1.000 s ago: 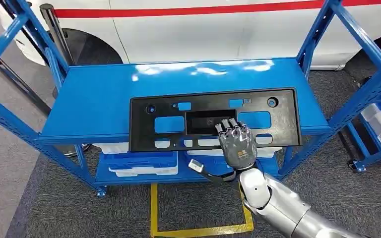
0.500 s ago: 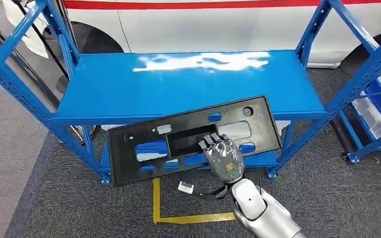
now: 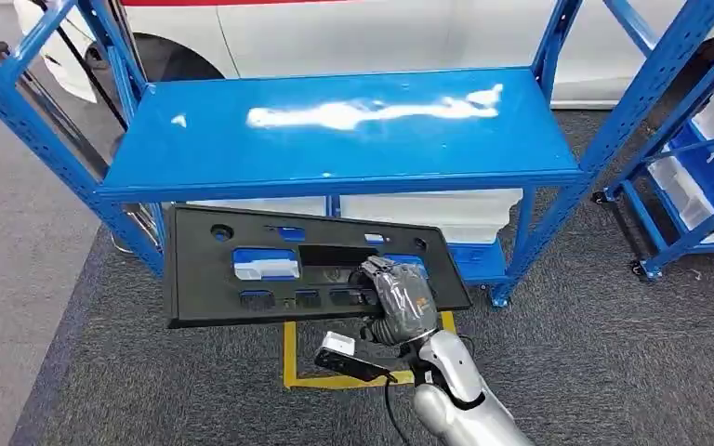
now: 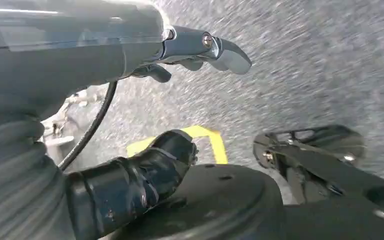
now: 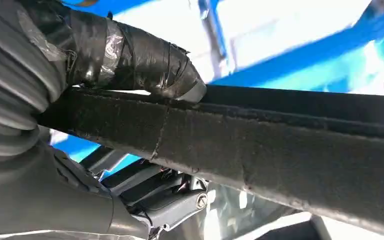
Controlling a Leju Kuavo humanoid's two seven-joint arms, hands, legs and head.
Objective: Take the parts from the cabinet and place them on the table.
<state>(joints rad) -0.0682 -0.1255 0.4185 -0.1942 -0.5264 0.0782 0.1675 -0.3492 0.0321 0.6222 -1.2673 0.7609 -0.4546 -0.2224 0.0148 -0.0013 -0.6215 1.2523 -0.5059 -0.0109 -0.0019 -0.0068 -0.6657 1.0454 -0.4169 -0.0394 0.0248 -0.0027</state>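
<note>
The robot's right hand point(image 3: 398, 299) grips a long black plastic panel point(image 3: 242, 269) by its near edge, fingers curled through one of the cut-outs toward the panel's right end. In the right wrist view the taped thumb point(image 5: 130, 55) presses on the panel's underside while the other fingers point(image 5: 165, 200) clamp its top face. The panel hangs in the air in front of the blue cabinet point(image 3: 335, 130), off its top shelf and level with the space below the shelf's front edge, roughly flat and slightly tilted, its left end reaching out over the grey carpet point(image 3: 614, 353). Blue shows through several of the panel's openings. Yellow tape point(image 3: 290, 358) marks the floor directly under the panel. White bins point(image 3: 446, 212) sit on the cabinet's lower shelf, behind the panel, and a white vehicle point(image 3: 381, 32) with a red stripe stands beyond the cabinet. A second blue rack point(image 3: 697, 177) with white bins stands at the right. In the left wrist view the left hand point(image 4: 145, 115) hangs above the carpet, holding nothing, its fingers point(image 4: 220, 50) apart.
</note>
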